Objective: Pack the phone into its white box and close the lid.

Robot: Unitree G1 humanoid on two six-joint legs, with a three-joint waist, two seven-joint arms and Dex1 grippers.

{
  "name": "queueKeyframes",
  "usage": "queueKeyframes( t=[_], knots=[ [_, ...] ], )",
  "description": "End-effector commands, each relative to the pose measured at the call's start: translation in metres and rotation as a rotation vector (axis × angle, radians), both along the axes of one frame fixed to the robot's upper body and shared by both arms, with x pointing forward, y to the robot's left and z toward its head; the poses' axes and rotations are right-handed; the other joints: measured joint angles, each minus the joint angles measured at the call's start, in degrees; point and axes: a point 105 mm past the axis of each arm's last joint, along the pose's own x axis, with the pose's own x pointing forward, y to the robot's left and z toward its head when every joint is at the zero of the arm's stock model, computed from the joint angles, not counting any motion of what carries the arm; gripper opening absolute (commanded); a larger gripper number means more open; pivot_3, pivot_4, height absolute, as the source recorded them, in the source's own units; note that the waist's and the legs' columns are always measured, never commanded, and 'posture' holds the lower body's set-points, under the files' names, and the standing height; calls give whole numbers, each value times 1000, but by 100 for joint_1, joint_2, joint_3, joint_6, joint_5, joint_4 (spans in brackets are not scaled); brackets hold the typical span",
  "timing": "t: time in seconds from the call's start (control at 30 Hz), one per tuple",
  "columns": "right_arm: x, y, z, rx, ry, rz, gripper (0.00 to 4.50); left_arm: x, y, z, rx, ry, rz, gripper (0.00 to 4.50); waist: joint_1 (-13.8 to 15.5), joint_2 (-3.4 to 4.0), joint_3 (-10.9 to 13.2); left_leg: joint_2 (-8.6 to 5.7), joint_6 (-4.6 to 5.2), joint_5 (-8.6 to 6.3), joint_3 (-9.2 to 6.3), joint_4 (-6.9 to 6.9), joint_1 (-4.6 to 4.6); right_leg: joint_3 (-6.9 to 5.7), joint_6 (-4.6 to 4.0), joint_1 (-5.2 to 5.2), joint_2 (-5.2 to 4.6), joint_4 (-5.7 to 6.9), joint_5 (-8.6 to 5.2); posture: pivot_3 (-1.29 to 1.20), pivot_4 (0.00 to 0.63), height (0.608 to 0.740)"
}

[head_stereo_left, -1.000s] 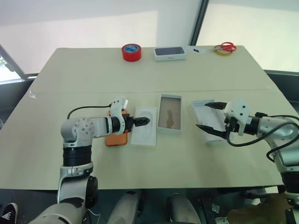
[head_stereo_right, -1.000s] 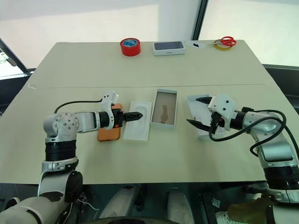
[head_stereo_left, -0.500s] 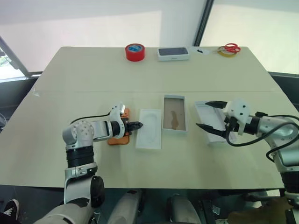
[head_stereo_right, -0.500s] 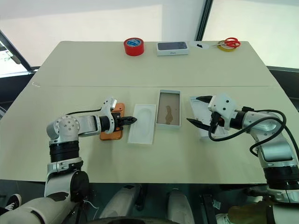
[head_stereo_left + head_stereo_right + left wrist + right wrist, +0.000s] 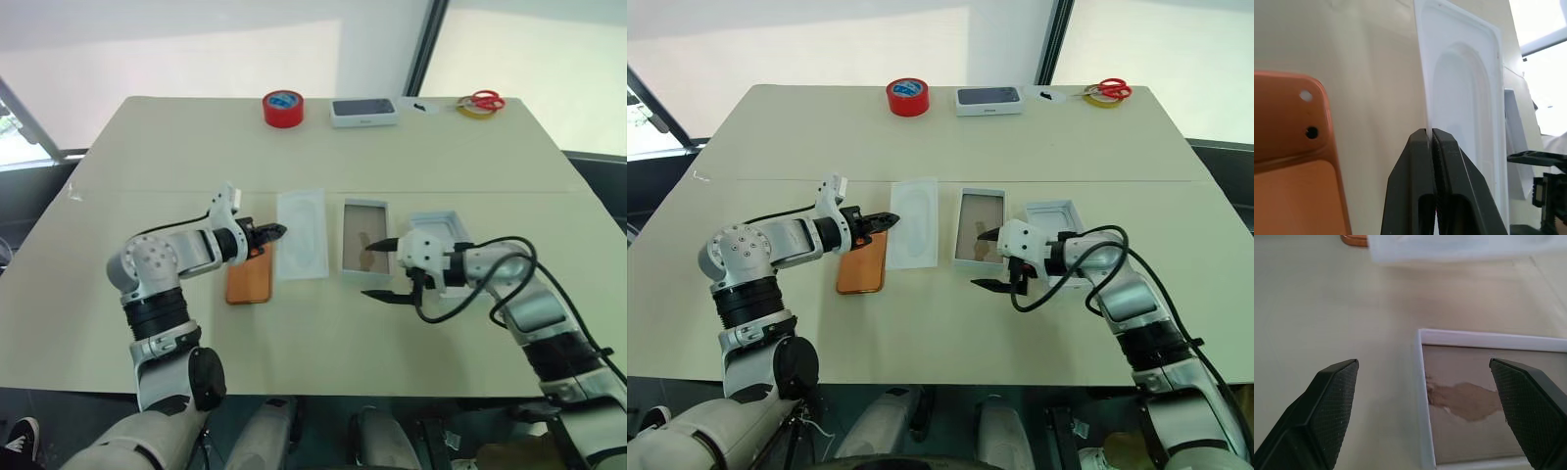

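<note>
Nearest you, the right gripper [image 5: 988, 259] hangs with its 2 fingers spread wide and nothing between them, one fingertip over the near end of the white box [image 5: 977, 228], which sits empty with its tan floor showing. Just right of the box, the lid [image 5: 1055, 221] rests with its white interior facing up, so closing is not yet possible. The orange phone [image 5: 862, 269] lies flat on the table [image 5: 774, 137], camera side up, well left of the box and unpacked. Your left gripper [image 5: 270, 232] is pinched tight on the edge of the white insert [image 5: 302, 247], between phone and box. Judging by this, 0 steps are done: phone in, then lid on. Far back sit a red tape roll [image 5: 907, 97], a second phone box [image 5: 988, 100] and scissors [image 5: 1105, 92].
</note>
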Motion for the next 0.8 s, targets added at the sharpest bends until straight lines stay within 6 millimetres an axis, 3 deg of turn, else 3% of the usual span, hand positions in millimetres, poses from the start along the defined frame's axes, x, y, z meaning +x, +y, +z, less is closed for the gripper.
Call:
queueKeyframes(
  t=[0.03, 0.23, 0.37, 0.53, 0.77, 0.8],
  knots=[
    [6, 4, 5, 14, 8, 6, 3241, -1, 4, 14, 18, -79, 16, 0, -9, -3, 2, 0, 1, 0, 0, 0, 0, 0, 1, 0, 0, 0, 0, 0, 150, 736],
    [7, 10, -9, -39, 47, 40, 41, -1, 6, 14, 17, -100, 57, 0, -17, -4, 2, 1, -1, 0, -1, -2, 2, 1, 2, -2, 3, 5, 1, 0, 150, 736],
    [8, 15, -12, -45, 44, 54, 41, 0, 4, 25, -61, -111, 63, 0, -19, -5, 2, 1, -1, 0, -1, -1, 3, 0, 2, -1, 3, 5, 1, 0, 150, 736],
    [-12, 35, -5, 2, 52, 150, 41, 0, -7, 32, -113, -104, 36, 0, -16, -7, 2, 1, -2, 1, -4, -1, 2, -2, 2, -1, 4, 5, 1, 0, 150, 736],
    [-20, 51, -2, 46, 30, 148, 41, -1, -21, 24, -82, -95, 8, 0, -14, -8, 3, 1, -3, 1, -4, -1, 3, -2, 3, -1, 4, 7, 1, 0, 150, 736],
    [-21, 52, -1, 55, 34, 149, 301, -1, -23, 21, -74, -88, 4, 0, -14, -8, 3, 1, -3, 1, -4, -1, 2, -1, 3, -1, 4, 7, 2, 0, 150, 736]
  ],
)
